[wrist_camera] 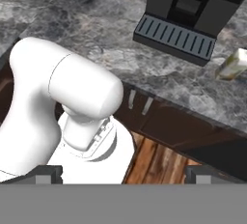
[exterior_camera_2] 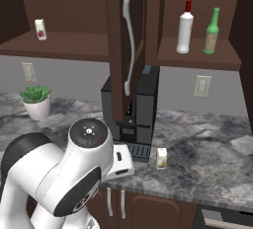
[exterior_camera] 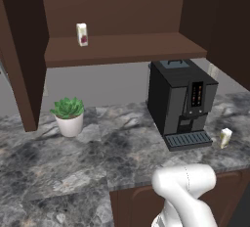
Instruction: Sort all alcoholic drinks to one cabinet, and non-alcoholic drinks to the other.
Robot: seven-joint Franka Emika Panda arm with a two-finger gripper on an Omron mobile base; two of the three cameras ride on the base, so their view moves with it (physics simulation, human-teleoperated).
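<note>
Sorting partly done, judging from how things lie.

Green bottle (exterior_camera_2: 212, 31): upright on the shelf of the narrow cabinet (exterior_camera_2: 197, 57), door (exterior_camera_2: 121, 50) swung open, silver handle (exterior_camera_2: 129, 45) facing out. A white bottle (exterior_camera_2: 185, 27) with a red cap stands just beside it on the same shelf. Alcohol side looks finished.

White carton (exterior_camera: 82, 34), red mark: upright on the long shelf of the wide cabinet (exterior_camera: 122, 50), toward its left end. One soft drink placed.

Cream carton (exterior_camera_2: 161, 158): not yet shelved. Upright on the surface (exterior_camera: 73, 162), just right of the coffee machine (exterior_camera: 180, 101) and close to its drip tray, near the front edge. The hand view shows it at upper right, past the tray. This is the one piece left; it likely belongs on the wide shelf with the white carton.

End effector (wrist_camera: 123, 175): fingers spread wide, nothing between them, tips showing at the bottom corners of the hand view. It looks down past the arm's own body toward the lower cabinet front, well apart from the cream carton.

Count:
- bottles: two (one green, one white)
- cartons: two (one shelved, one on the surface)
- wall cabinets: two
- potted plant (exterior_camera: 69, 116): one, left on the surface
- coffee machine: one
</note>
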